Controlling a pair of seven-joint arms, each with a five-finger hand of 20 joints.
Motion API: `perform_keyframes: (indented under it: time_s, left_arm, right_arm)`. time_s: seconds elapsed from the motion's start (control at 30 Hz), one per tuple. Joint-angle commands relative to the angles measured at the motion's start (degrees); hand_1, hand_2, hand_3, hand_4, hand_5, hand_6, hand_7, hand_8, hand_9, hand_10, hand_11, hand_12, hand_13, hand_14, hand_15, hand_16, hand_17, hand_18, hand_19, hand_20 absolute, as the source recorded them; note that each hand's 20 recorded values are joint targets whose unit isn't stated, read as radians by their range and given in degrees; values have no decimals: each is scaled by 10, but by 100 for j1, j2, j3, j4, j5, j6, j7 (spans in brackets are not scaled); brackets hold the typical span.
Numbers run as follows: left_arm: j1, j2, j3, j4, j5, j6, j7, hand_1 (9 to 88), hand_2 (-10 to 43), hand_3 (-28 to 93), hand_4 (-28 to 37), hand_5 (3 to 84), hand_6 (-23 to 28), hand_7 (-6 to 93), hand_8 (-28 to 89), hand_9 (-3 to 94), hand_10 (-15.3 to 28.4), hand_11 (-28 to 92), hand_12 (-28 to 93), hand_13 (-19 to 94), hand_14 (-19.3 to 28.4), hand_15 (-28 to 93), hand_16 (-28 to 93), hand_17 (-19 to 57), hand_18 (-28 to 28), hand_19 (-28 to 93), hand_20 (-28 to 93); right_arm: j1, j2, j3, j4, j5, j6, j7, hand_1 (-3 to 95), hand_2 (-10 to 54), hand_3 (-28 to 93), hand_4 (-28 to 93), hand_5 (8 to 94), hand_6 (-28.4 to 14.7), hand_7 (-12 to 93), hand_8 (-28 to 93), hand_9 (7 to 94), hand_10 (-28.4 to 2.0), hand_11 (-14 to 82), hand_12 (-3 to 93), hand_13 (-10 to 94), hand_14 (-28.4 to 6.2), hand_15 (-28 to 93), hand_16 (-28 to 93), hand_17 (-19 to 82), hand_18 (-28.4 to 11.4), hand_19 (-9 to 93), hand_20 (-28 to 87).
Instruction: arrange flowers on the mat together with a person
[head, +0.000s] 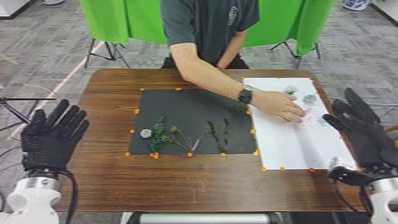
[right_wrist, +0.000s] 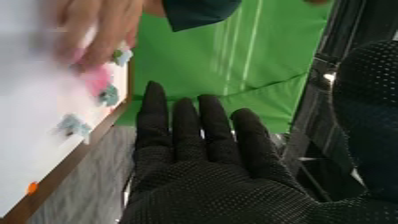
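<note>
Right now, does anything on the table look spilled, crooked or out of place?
Nothing stands out: green stems lie on the dark mat, flowers on the white mat, and a person's hand is at those flowers, which looks like ordinary arranging.

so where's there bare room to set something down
The wood between the dark mat and the near table edge has room, as does that mat's far left part. The near half of the white mat also looks free. Crowded: the dark mat's near half with stems, and the white mat's far half, where a person's hand is by flowers.
</note>
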Motion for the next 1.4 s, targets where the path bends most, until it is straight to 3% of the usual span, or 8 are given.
perform_keyframes:
  time_s: [0.03, 0.3, 0.33, 0.4, 0.73, 1.03, 1.2, 1.4]
  left_arm:
    - [89, -68, -18, 11, 64, -53, -85, 245, 156, 710, -283, 445, 60, 78, -97, 384, 127, 152, 36, 270, 107, 179, -79, -20, 99, 226, 93]
    - [81, -4, -87, 14, 15, -56, -59, 248, 155, 698, -283, 446, 60, 76, -97, 385, 126, 150, 37, 271, 106, 176, -79, -20, 100, 226, 92]
    - [75, 17, -95, 11, 14, -45, -52, 246, 156, 697, -283, 446, 60, 76, -97, 385, 126, 150, 37, 271, 106, 176, -79, -20, 100, 226, 92]
    - [25, 36, -73, 28, -12, -63, -53, 244, 157, 697, -283, 446, 60, 76, -97, 385, 125, 150, 37, 271, 106, 175, -78, -20, 100, 227, 92]
    - [-122, 90, 26, 82, -6, -69, -92, 242, 158, 690, -283, 444, 60, 75, -96, 380, 126, 147, 38, 270, 105, 172, -77, -19, 100, 224, 92]
    - [-176, 116, 30, 114, -4, -66, -115, 242, 158, 689, -283, 443, 60, 74, -96, 378, 125, 146, 38, 269, 105, 171, -76, -19, 99, 223, 93]
    - [-156, 109, 29, 87, -21, -58, -44, 241, 158, 690, -283, 443, 60, 74, -95, 377, 125, 146, 38, 269, 104, 171, -76, -18, 99, 221, 93]
    - [-123, 55, 61, 60, -32, -52, 11, 240, 158, 691, -283, 443, 60, 74, -95, 377, 125, 146, 38, 268, 105, 171, -75, -18, 99, 219, 93]
  right_arm:
    - [-228, -661, 509, -219, -59, -618, 37, 235, -71, 799, -238, 147, -58, 71, -95, 263, -101, 46, 76, 202, -49, 148, -66, 146, -60, 253, 39]
    - [-767, -1138, 401, -580, 1505, -984, 734, 192, 8, 826, -252, 171, -58, 93, -107, 280, -109, 56, 75, 215, -57, 166, -83, 147, -62, 264, 36]
    - [274, 1363, -2257, 280, 1625, 2062, -110, 184, 31, 825, -255, 170, -58, 96, -110, 280, -110, 57, 74, 213, -58, 168, -83, 147, -62, 265, 35]
    - [684, 1602, -2844, 358, 1728, 2340, -269, 174, 53, 828, -255, 162, -61, 97, -110, 274, -111, 58, 73, 203, -60, 166, -83, 146, -63, 264, 33]
    - [1231, 1746, -3196, 451, 1153, 2073, -538, 142, 90, 835, -261, 162, -53, 109, -116, 251, -111, 52, 71, 170, -57, 162, -86, 131, -64, 255, 32]
    - [1072, 1845, -2838, 429, 289, 1942, -926, 178, 16, 849, -255, 201, -45, 131, -128, 267, -102, 68, 67, 186, -53, 165, -93, 136, -63, 253, 35]
    - [1475, 2158, -2571, 675, -1747, 2139, -778, 201, -31, 843, -255, 223, -39, 134, -127, 259, -105, 59, 64, 176, -53, 160, -94, 133, -67, 250, 37]
    - [1880, 2767, -2464, 992, -4614, 2499, -90, 270, -94, 808, -265, 261, -28, 148, -128, 258, -98, 57, 85, 185, -97, 147, -7, 120, -140, 361, 57]
